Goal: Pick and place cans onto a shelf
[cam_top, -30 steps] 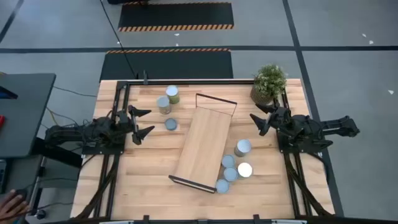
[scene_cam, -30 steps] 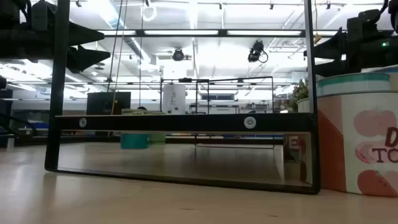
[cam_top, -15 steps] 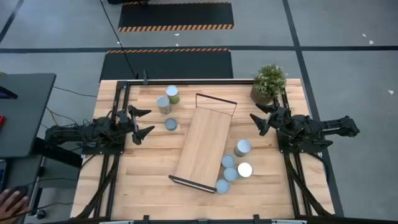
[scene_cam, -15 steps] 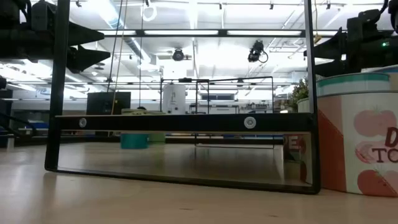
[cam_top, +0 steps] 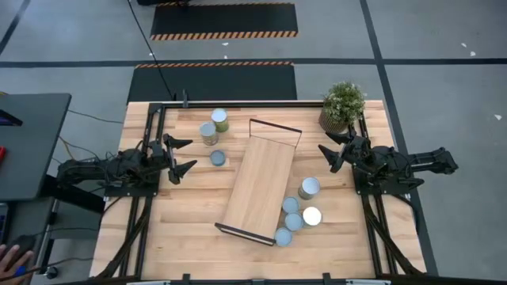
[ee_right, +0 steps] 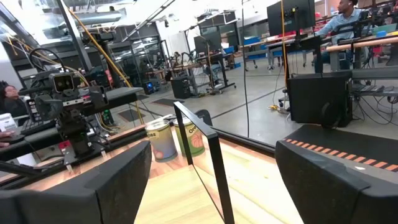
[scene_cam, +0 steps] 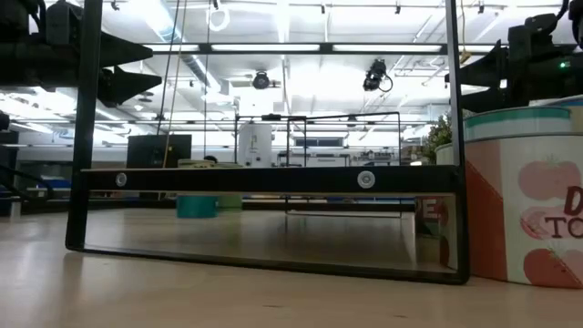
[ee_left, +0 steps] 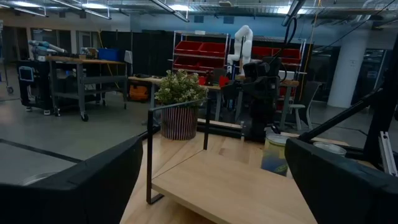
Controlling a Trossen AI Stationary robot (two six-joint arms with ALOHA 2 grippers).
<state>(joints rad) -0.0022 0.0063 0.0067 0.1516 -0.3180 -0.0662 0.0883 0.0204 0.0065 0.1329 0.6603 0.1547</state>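
The shelf (cam_top: pixel 260 182), a long light-wood board with a black wire frame at each short end, lies slanted in the middle of the table. Three cans (cam_top: pixel 208 133) stand upright on the table to its far left. Several more cans (cam_top: pixel 309 188) stand on the table by its near right end. My left gripper (cam_top: pixel 190 154) hovers open at the table's left side, pointing at the shelf with nothing between its fingers. My right gripper (cam_top: pixel 325 157) hovers open at the right side, also holding nothing. In the low view, one can (scene_cam: pixel 524 196) stands just to the right of the shelf's near frame (scene_cam: pixel 273 264).
A potted green plant (cam_top: pixel 342 105) stands at the table's far right corner, close behind my right gripper. Black rails run along the left, far and right table edges (cam_top: pixel 238 103). A grey side table (cam_top: pixel 28 142) stands off to the left. A person's hand (cam_top: pixel 8 257) shows at the near left, off the table.
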